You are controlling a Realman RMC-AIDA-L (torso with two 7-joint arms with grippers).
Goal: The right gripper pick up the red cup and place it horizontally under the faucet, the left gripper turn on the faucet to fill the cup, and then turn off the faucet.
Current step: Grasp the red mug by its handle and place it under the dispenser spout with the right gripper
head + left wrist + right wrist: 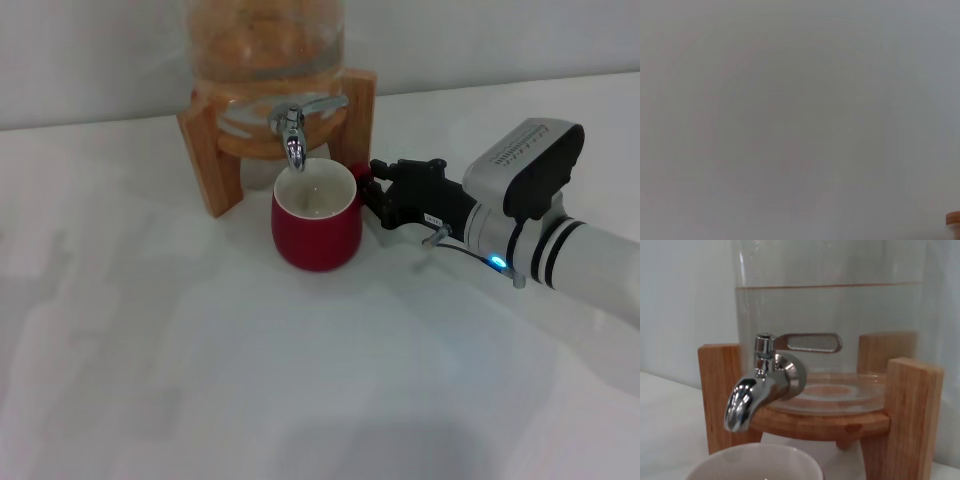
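Observation:
The red cup (316,232) stands upright on the white table, white inside, its mouth directly below the spout of the chrome faucet (292,135). My right gripper (372,187) reaches in from the right at table height and is shut on the cup's small handle. In the right wrist view the faucet (760,390) is close, its flat lever (810,342) lying sideways along the glass, and the cup's white rim (757,460) shows below it. My left gripper is out of view.
The glass dispenser (268,40) sits on a wooden stand (205,150) at the back of the table (200,350), and its water level is high (830,286). The left wrist view shows pale surface and a wooden corner (953,218).

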